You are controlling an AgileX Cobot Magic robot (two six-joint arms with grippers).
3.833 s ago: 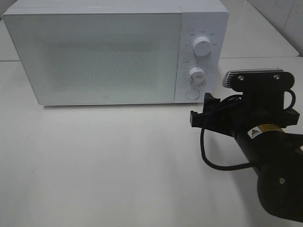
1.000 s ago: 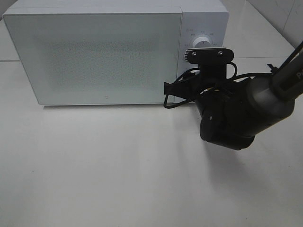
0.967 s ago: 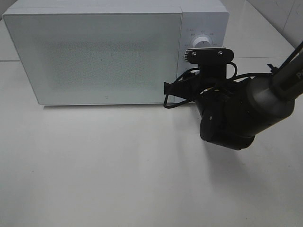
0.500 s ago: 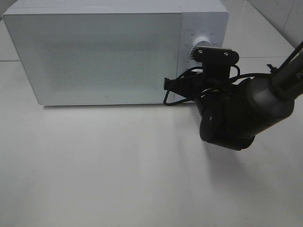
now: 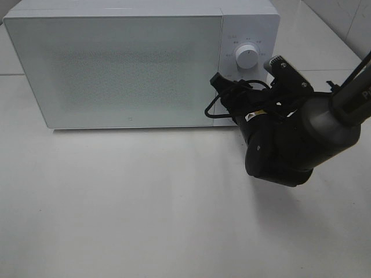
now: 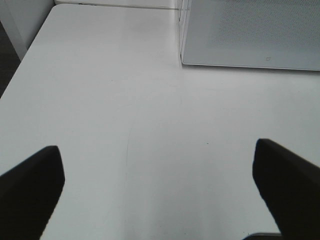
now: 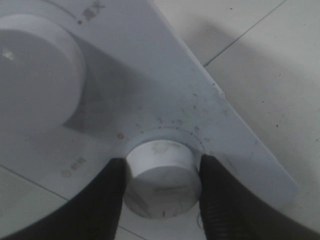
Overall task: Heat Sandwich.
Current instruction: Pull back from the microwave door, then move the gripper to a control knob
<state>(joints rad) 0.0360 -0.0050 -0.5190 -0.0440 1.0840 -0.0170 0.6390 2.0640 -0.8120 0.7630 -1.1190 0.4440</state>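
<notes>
High view: one white microwave (image 5: 116,69) is standing on the tabletop (image 5: 116,202); the marks around its upper dial (image 5: 247,57) are too small for reading. The right gripper (image 5: 237,92) is sitting against its panel.

Left wrist: the left gripper (image 6: 156,147) is hanging wide open, empty.

Right wrist: two dials are showing; half-closed fingers (image 7: 107,200) are pinching the lower dial (image 7: 162,172).

Where the sandwich is, I cannot tell.

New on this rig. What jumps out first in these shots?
The big white microwave stands at the back of the table with its door closed, and the bulky black right arm reaches to its control panel. There the right claw clasps the lower knob, one finger on each side, next to the free upper knob. The left claw hangs wide open over the table.
</notes>
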